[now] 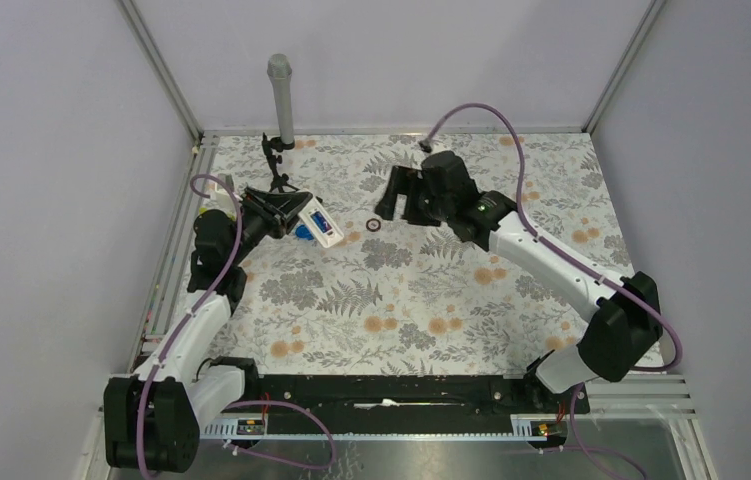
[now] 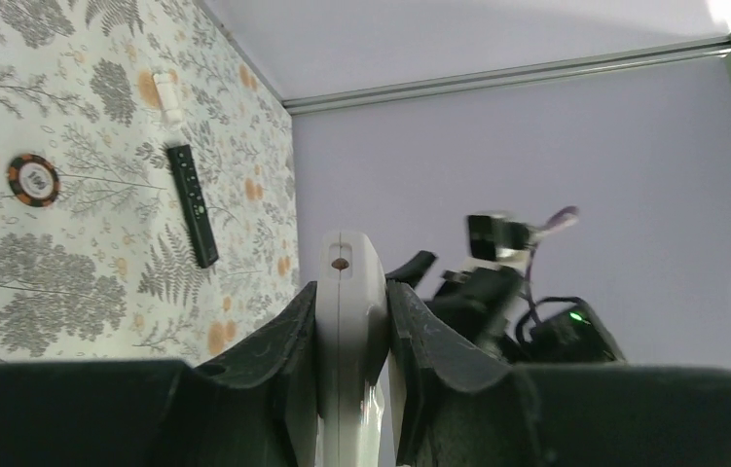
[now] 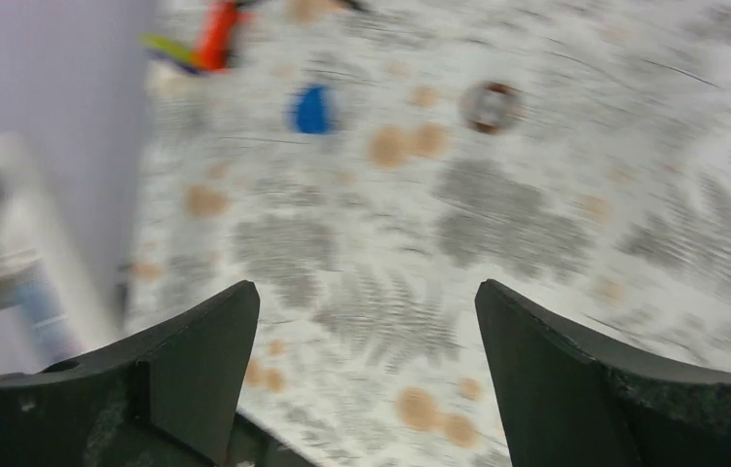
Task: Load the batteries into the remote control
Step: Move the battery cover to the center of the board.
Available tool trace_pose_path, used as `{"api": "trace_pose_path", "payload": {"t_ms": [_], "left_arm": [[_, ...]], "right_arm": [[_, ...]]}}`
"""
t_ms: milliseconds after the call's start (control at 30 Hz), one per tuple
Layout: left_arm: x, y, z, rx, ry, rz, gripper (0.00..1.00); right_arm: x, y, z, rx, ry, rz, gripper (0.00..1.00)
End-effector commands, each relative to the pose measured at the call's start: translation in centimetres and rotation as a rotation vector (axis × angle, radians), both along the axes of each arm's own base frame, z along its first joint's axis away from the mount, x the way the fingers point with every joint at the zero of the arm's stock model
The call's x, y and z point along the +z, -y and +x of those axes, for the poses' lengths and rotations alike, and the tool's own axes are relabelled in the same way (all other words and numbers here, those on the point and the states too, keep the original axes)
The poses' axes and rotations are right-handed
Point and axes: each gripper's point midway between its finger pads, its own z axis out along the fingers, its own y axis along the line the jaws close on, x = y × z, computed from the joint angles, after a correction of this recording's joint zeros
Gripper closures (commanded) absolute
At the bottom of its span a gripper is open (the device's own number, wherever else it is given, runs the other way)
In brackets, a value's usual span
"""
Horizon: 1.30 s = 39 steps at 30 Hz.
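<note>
My left gripper is shut on a white remote control and holds it at the back left; a blue patch shows on its upper face. In the left wrist view the remote stands edge-on between the jaws. My right gripper is open and empty at the back middle; in its blurred view only tablecloth lies between the fingers, and the held remote shows at the left edge. I see no loose batteries.
A black remote and a small white piece lie on the floral cloth. A poker chip lies between the grippers. A blue blob and an orange-red piece with a yellow-green bit lie at the back left. A grey post stands at the back.
</note>
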Motion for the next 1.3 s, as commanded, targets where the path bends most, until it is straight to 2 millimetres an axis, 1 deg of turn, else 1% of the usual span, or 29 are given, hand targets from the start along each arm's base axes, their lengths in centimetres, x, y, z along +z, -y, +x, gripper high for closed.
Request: {"api": "trace_pose_path", "payload": {"t_ms": [0,100,167,233,333,467,533,600,633,700,767,800,933,1033,1100,1133,1200,1267], "left_arm": [[0.3,-0.7,-0.5,0.031,0.062,0.073,1.0],[0.0,-1.0,-0.5,0.039,0.057,0.097,1.0],[-0.2,-1.1,-0.5,0.043,0.055,0.107,1.0],[-0.4,-1.1,-0.4,0.045,0.054,0.117,1.0],[-0.6,-1.2,-0.3,0.045,0.051,0.123,1.0],[-0.7,-1.3,-0.2,0.045,0.048,0.137,1.0],[-0.8,-1.3,0.0,0.044,0.041,0.142,1.0],[-0.7,-1.3,0.2,0.042,0.042,0.143,1.0],[-0.7,-1.3,0.2,0.042,0.042,0.144,1.0],[-0.6,-1.3,0.4,0.041,0.043,0.148,1.0],[-0.6,-1.4,0.7,0.041,0.041,0.154,1.0],[-0.6,-1.4,0.8,0.04,0.04,0.155,1.0],[-0.6,-1.6,1.5,0.046,0.041,0.153,1.0],[-0.5,-1.8,1.9,0.053,0.042,0.151,1.0],[-0.5,-2.0,2.1,0.06,0.044,0.155,1.0],[-0.4,-2.1,2.2,0.065,0.044,0.157,1.0],[-0.4,-2.3,2.4,0.072,0.046,0.162,1.0],[-0.4,-2.5,2.6,0.079,0.049,0.164,1.0]], "right_arm": [[-5.9,8.7,2.8,-0.243,-0.057,-0.208,0.12],[-7.1,10.8,5.1,-0.293,-0.083,-0.221,0.14],[-7.5,11.1,7.0,-0.295,-0.047,-0.262,0.13],[-7.7,11.3,9.3,-0.31,-0.023,-0.274,0.12],[-9.1,11.5,13.2,-0.331,-0.03,-0.278,0.11],[-11.6,12.3,19.1,-0.37,-0.031,-0.275,0.12],[-12.9,12.5,22.0,-0.388,-0.027,-0.247,0.14],[-13.7,12.6,24.8,-0.396,-0.005,-0.204,0.18],[-14.6,13.0,26.4,-0.411,0.009,-0.182,0.19],[-15.4,13.1,28.7,-0.43,0.031,-0.139,0.21],[-17.1,13.3,30.5,-0.443,0.017,-0.123,0.25],[-17.0,13.0,31.6,-0.44,0.019,-0.107,0.27],[-19.7,12.6,33.5,-0.442,-0.055,-0.068,0.38],[-21.0,12.2,33.9,-0.439,-0.097,-0.069,0.44],[-22.0,12.4,33.4,-0.435,-0.136,-0.091,0.47],[-22.6,12.6,32.8,-0.434,-0.165,-0.113,0.48],[-23.8,13.2,31.1,-0.432,-0.232,-0.164,0.51],[-24.9,14.2,28.7,-0.446,-0.316,-0.218,0.53]]}}
